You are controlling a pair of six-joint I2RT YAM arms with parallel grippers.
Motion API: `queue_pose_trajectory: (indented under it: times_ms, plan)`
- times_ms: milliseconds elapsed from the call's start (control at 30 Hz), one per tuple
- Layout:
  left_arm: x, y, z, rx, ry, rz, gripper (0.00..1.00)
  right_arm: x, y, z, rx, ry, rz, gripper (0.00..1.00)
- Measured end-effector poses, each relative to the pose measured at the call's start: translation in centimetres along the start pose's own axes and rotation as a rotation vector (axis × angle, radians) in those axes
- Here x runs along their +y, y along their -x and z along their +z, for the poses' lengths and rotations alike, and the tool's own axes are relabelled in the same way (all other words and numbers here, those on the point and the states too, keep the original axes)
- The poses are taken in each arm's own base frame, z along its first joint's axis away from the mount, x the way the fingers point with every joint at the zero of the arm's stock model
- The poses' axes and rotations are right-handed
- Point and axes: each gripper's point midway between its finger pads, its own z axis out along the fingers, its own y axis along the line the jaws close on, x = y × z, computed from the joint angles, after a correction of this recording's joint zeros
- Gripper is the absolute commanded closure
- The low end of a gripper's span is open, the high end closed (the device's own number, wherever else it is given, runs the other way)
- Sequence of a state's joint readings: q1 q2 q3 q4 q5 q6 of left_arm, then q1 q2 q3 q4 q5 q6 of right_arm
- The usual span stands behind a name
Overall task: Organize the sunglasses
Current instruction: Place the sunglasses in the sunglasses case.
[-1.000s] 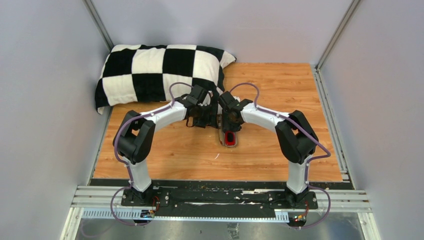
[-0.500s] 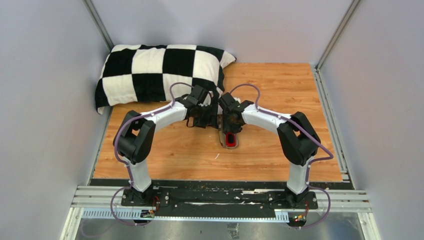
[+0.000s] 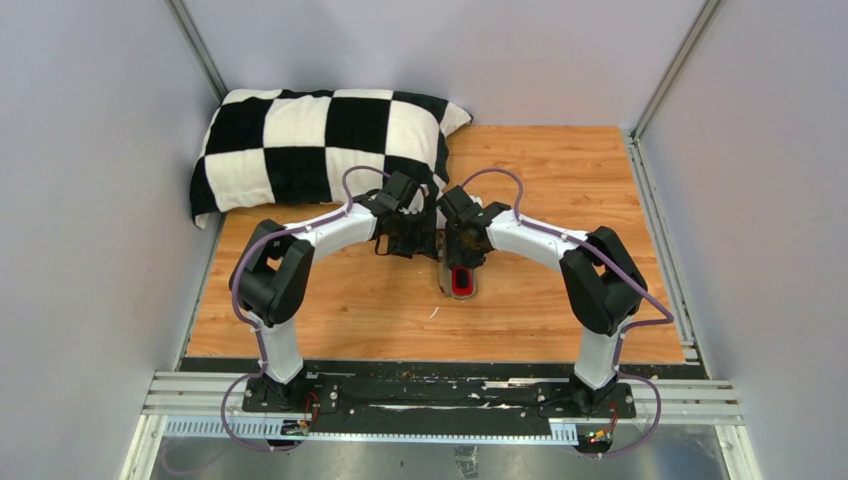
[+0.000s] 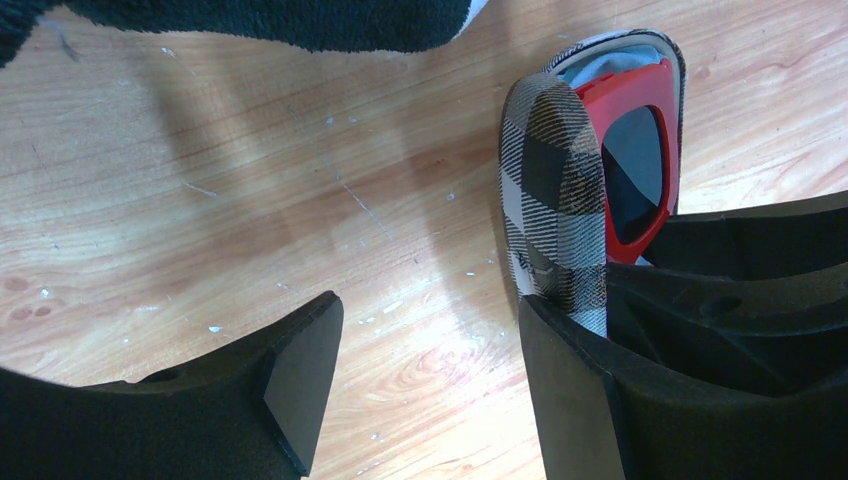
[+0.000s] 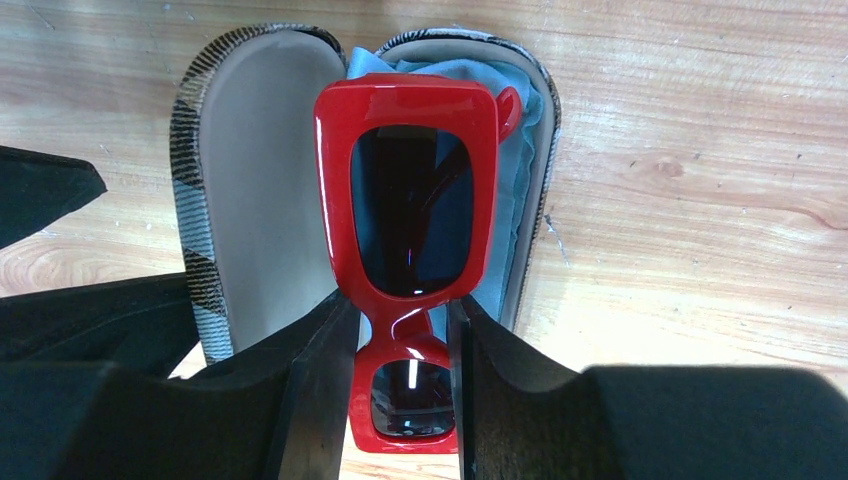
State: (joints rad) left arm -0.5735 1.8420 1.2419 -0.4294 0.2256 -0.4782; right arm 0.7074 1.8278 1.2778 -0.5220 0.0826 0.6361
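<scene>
Gripping the red sunglasses (image 5: 408,200) at the narrow bridge between the two dark lenses, the right jaws are seen closed on the frame, with one finger pressed to each side. One lens is held ahead of the fingertips, over the open plaid case (image 5: 250,180) and above the light blue cloth (image 5: 522,150) lying in one half; the other lens lies back between the fingers. Whether the frame rests on the cloth cannot be told. The left jaws are held open, with bare worktop (image 4: 200,200) between the fingers, and the upright half of the case appears to be touched by the finger nearer the right jaws. A checked pillow (image 3: 320,130) is seen beyond both jaws.
</scene>
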Motion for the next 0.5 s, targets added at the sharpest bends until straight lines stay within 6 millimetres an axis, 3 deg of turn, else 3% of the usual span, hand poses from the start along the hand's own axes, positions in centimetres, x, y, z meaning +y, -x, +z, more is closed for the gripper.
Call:
queue_pose_trajectory:
  times_ms: [500]
  plan:
    - [0.01, -0.01, 0.0, 0.0, 0.001, 0.0, 0.3, 0.19, -0.54, 0.24, 0.015, 0.017, 0.005, 0.5]
